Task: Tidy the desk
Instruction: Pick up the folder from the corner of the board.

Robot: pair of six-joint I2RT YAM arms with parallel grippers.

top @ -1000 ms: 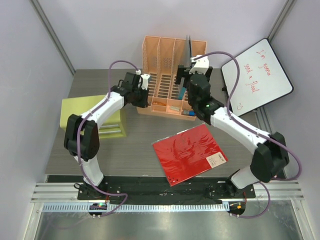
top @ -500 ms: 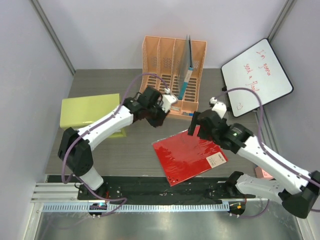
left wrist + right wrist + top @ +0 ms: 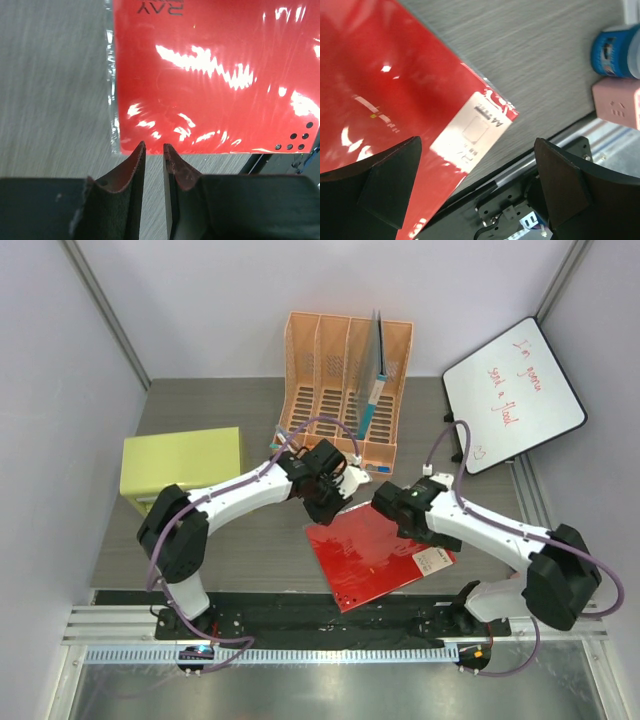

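1. Far left of the overhead view: a lime-green drawer cabinet (image 3: pixel 180 465) stands on the bench (image 3: pixel 200 405). The bench is the dark wood-grain top that fills the middle of the frame and lies under both arms.
2. Left of centre: the left tool (image 3: pixel 338 500) sits low over the bench. Its wrist view shows the fingers pressed almost together, with only a thin slit between them, pinching nothing.
3. Upper centre: an orange mesh file rack (image 3: pixel 345 380) stands at the bench's far side, with one flat item upright in a right-hand slot.
4. Lower centre: a red plastic-wrapped paper pack (image 3: pixel 375 550) lies flat on the bench, askew to its edges, its longer side rising from lower left to upper right. Its upper-left edge lies right under the left tool's tips.
5. Right of centre: the right tool (image 3: pixel 388 512) hangs over the pack's upper-right part, fingers spread wide and empty. Its wrist view looks down on the pack's white label (image 3: pixel 477 127).
   - The pack looks like the piece to tidy next.
   - The left tool is nearer its edge, but the right one is the tool ready to close.
   - Getting a finger under so flat and glossy an edge may be awkward.
6. Far right: a whiteboard (image 3: pixel 515 390) with red writing rests at the bench's right side.
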